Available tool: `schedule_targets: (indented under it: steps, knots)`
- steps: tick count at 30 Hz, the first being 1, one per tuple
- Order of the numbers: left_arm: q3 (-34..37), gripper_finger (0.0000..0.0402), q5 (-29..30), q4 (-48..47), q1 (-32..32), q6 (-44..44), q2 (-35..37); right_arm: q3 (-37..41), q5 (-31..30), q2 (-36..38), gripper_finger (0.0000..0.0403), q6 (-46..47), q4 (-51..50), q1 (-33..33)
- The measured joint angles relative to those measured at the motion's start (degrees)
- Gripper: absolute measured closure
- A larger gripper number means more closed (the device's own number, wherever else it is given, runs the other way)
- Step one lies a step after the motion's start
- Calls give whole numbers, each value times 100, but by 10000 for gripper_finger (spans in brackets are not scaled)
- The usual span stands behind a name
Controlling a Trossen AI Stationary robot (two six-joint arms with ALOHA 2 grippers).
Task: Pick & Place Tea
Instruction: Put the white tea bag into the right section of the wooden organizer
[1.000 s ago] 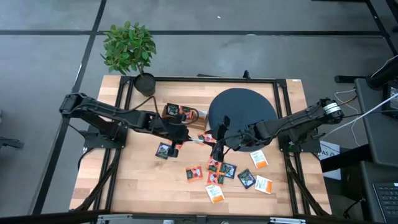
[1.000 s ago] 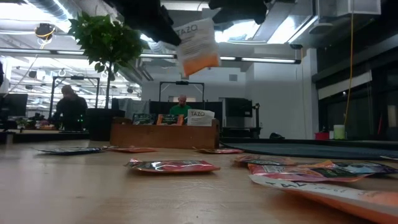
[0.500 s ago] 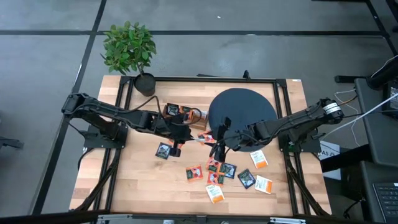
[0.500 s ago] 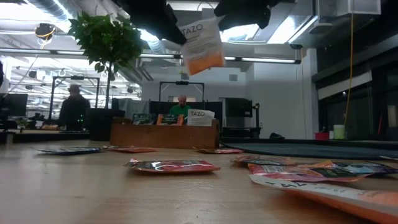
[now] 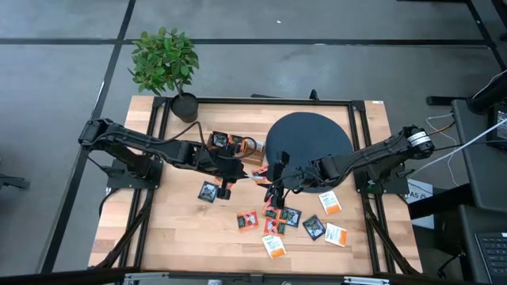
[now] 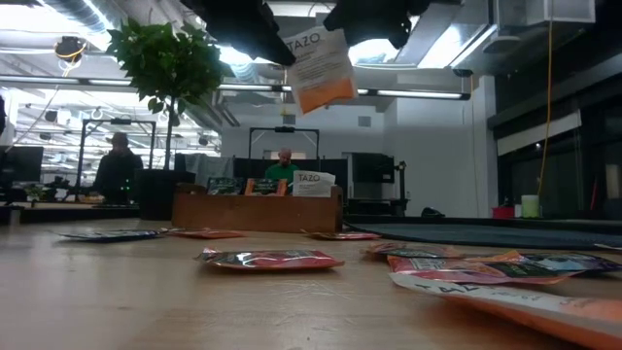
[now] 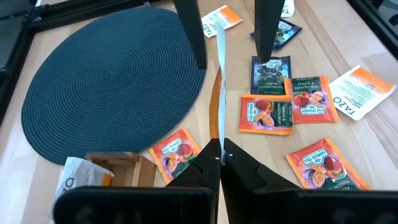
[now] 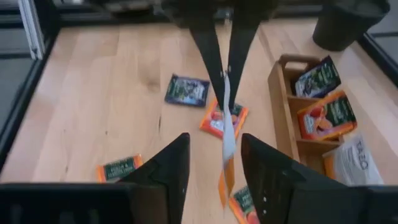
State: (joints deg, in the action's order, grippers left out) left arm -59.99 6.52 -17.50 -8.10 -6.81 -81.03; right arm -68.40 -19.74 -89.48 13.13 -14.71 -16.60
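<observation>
my left fingers (image 7: pixel 219 163) pinch white-and-orange tea sachet (image 6: pixel 319 70) aloft over wooden worktop (image 5: pixel 170 229) | my right fingers (image 8: pixel 214 160) stand apart either side of it, not touching | low view reads "TAZO" | left wrist view reads "AHMAD TEA" on flat sachets (image 7: pixel 266 115) beside black woven disc (image 7: pixel 106 81)

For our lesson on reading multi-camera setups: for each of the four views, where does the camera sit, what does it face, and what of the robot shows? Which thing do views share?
High view: above the table, looking straight down; both arms show.
Low view: at tabletop height, looking across; arms enter from above.
Left wrist view: behind the left gripper, shut on the white-and-orange sachet.
Right wrist view: behind the right gripper, fingers either side of that sachet.
All share the sachet and the wooden tray.
</observation>
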Motion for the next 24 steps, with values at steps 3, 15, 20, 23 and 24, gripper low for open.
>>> schedule_targets:
  steps: [3,15,20,23,24]
  knots:
    - [2,399,0,-15,1,0,-27,-2,-3,1,275,-16,65,0]
    - [2,400,7,-20,2,-2,-27,-2,36,1,312,-18,52,0]
    - [2,399,11,-17,2,-95,-27,-2,36,1,340,-14,50,0]
    - [2,399,13,-9,2,-104,-27,-2,36,1,368,4,50,0]
    - [2,399,17,1,2,-106,-27,-2,36,1,378,4,50,0]
